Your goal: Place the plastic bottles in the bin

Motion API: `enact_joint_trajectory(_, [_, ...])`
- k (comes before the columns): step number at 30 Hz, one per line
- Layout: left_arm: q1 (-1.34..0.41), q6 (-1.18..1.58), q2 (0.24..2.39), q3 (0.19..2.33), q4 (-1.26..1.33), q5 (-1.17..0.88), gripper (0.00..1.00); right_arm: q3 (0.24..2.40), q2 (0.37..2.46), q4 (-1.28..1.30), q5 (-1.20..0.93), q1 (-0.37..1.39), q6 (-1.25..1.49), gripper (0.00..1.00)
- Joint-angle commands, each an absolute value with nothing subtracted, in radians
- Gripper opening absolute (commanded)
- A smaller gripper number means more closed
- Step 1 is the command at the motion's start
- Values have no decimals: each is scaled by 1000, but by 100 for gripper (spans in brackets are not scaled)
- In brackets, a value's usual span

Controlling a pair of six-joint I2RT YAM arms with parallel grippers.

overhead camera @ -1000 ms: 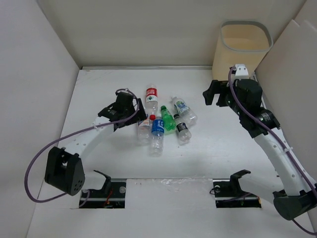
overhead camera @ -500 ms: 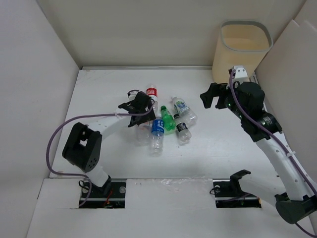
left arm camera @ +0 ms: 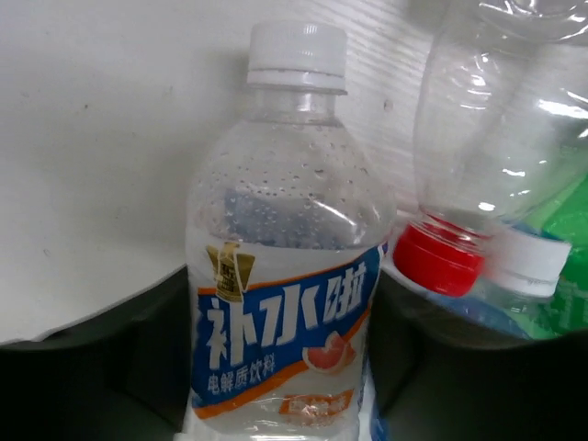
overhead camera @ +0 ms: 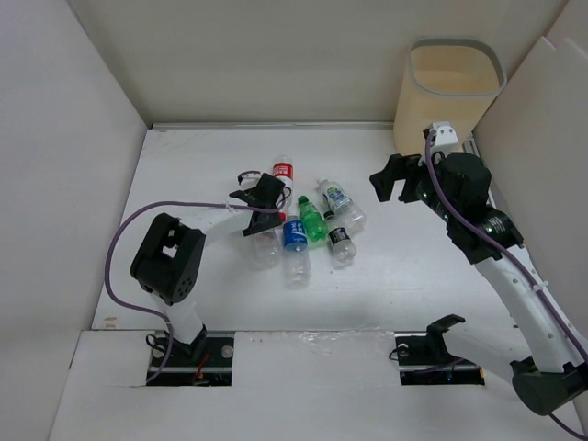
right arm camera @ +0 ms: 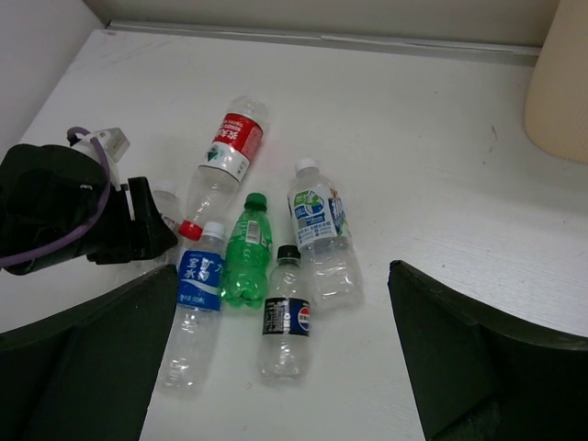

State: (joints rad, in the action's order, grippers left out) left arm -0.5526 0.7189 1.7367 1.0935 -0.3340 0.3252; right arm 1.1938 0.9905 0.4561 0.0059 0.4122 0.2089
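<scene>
Left fingers (left arm camera: 101, 367) flank white-capped bottle (left arm camera: 285, 211) | label (left arm camera: 276, 322) 补水啦 | right fingers (right arm camera: 83, 358) apart

The white-capped bottle (left arm camera: 280, 276) is clear, its label blue and white with orange edging. The green bottle (right arm camera: 244, 262) is green throughout; the red-labelled bottle (right arm camera: 228, 147) has a red cap, the black-labelled bottle (right arm camera: 283, 317) a black one. The bin (overhead camera: 418, 106) is beige, grey-rimmed.

We record the white-capped bottle (left arm camera: 280, 276) as clear glossy plastic with droplets beading its wall. It carries a glossy printed film label (left arm camera: 276, 340). The red-capped bottle (left arm camera: 496, 119) is thin clear plastic, creased and shiny. The green bottle (right arm camera: 243, 262): translucent glossy plastic. The bin (overhead camera: 418, 115): smooth matt beige plastic. The table (overhead camera: 395, 276): matt white, faintly grained.
</scene>
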Motion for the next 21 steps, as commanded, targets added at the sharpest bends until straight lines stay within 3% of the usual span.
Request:
enact_joint_trajectory(1, [-551, 759, 1691, 1097, -377, 399, 43, 1189, 979, 402, -5, 420, 199, 100])
enact_joint_trajectory(6, [-551, 853, 1570, 1155, -550, 557, 0, 1189, 997, 381, -37, 420, 199, 100])
enact_joint_trajectory(11, [-590, 798, 1398, 1250, -571, 552, 0, 1109, 1006, 201, -283, 420, 181, 100])
enact_joint_trajectory(15, [-640, 637, 1289, 1337, -454, 325, 0, 1068, 1055, 48, -630, 431, 207, 100])
enact_joint_trajectory(21, [-689, 500, 1187, 1348, -151, 122, 0, 1068, 1115, -155, -762, 518, 278, 100])
